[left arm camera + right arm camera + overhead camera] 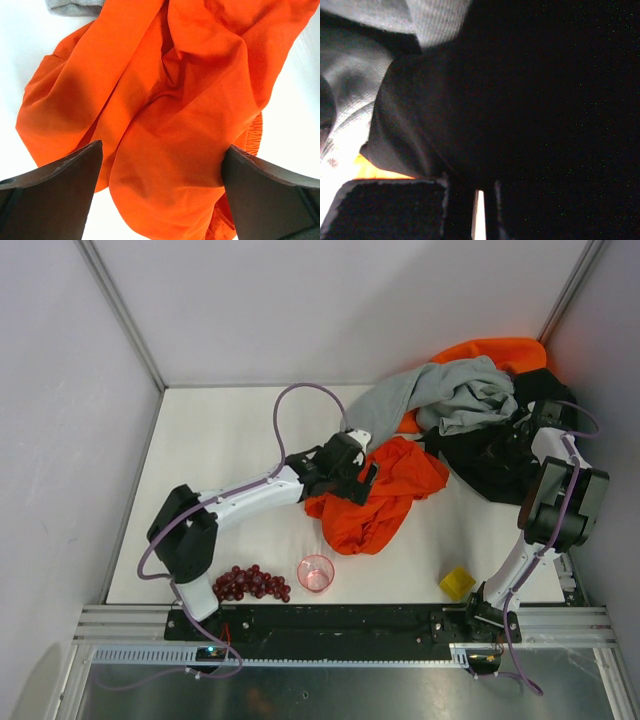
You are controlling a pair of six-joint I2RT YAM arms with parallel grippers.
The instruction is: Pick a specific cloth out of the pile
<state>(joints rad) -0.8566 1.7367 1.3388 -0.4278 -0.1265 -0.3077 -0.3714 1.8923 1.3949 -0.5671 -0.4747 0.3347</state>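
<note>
The cloth (395, 495), deep red-orange and crumpled, lies on the white table left of the pile and apart from most of it. It fills the left wrist view (175, 100). My left gripper (362, 477) is open at the cloth's left edge, and its jaws (162, 150) straddle a fold without closing. The pile holds a grey sweatshirt (455, 390), black cloth (495, 460) and bright orange cloth (500, 350). My right gripper (522, 425) is buried in the pile. In the right wrist view its jaws (470, 187) are nearly closed on black cloth (520, 100), with the grey sweatshirt (350, 75) beside it.
A pink cup (316, 573) stands near the front edge, with a bunch of red grapes (250, 583) to its left and a yellow block (457, 583) at the front right. White walls enclose the table on three sides. A grey sweatshirt hem (75, 6) shows beyond the cloth.
</note>
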